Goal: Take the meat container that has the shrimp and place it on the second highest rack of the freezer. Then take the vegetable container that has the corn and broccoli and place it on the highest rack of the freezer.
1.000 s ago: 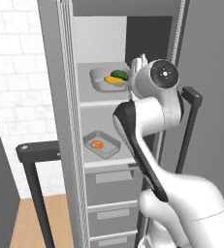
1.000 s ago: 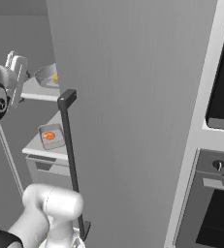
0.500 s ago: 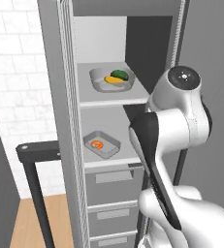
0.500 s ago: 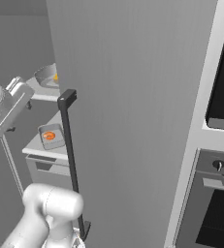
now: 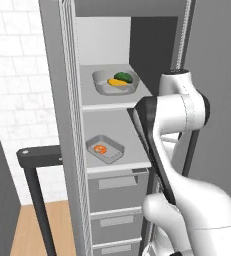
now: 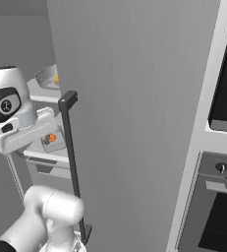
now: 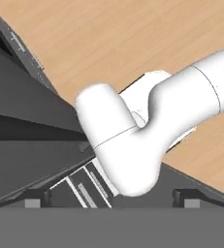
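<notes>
**A:** Where do the two dishes sit?

**B:** Both are inside the freezer (image 5: 57,100). The vegetable container (image 5: 115,82), with its corn (image 5: 117,82) and broccoli (image 5: 123,77), is on the top rack (image 5: 94,100). The meat container (image 5: 105,149) with the shrimp (image 5: 101,149) is on the rack below (image 5: 132,155). Only the vegetable container is higher up; the meat container is close by the hand (image 7: 112,198). It points down at the wooden floor (image 7: 133,34).

**A:** And the hand itself?

**B:** Spread wide, with nothing between the fingertips (image 7: 38,198).

**A:** So what's the step?

**B:** I'd say both placements look done, so what's left is getting the arm clear. Leave the hand wide and empty, and tuck the elbow away from the rack edges. The open freezer door (image 6: 134,123) and its dark bar handle (image 6: 70,147) are close beside the arm, so move slowly there. A knock on a rack could slide either dish.
</notes>
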You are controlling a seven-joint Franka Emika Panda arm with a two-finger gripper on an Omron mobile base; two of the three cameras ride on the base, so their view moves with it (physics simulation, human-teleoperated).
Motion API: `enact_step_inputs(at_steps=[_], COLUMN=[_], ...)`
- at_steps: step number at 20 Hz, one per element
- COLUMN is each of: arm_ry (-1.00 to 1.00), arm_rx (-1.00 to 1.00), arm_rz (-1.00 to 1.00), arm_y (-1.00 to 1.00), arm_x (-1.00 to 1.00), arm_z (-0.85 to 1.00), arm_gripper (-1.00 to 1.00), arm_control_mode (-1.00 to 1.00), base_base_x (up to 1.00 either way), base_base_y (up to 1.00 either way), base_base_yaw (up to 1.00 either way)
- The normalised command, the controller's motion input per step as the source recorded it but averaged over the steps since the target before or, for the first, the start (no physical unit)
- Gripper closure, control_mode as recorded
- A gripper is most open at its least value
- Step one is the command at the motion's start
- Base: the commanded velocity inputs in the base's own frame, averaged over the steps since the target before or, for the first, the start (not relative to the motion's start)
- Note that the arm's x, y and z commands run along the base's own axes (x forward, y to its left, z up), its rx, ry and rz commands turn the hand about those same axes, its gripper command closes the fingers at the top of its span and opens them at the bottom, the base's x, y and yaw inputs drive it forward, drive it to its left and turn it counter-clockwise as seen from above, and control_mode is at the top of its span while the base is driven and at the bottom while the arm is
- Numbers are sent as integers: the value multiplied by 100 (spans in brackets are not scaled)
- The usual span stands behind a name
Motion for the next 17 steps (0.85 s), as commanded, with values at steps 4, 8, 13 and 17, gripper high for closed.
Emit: enact_step_inputs(at_steps=[4, 8, 13, 17], arm_ry=[29, 7, -5, -1], arm_rx=[0, 0, 0, 1], arm_rz=[-14, -12, -17, -17], arm_y=[-28, -29, -58, -84], arm_x=[0, 0, -5, 0], arm_z=[-94, -70, -10, 0], arm_gripper=[-100, -100, -100, -100], arm_control_mode=[-100, -100, -100, -100], base_base_x=[0, 0, 0, 0], base_base_y=[0, 0, 0, 0], base_base_yaw=[0, 0, 0, 0])
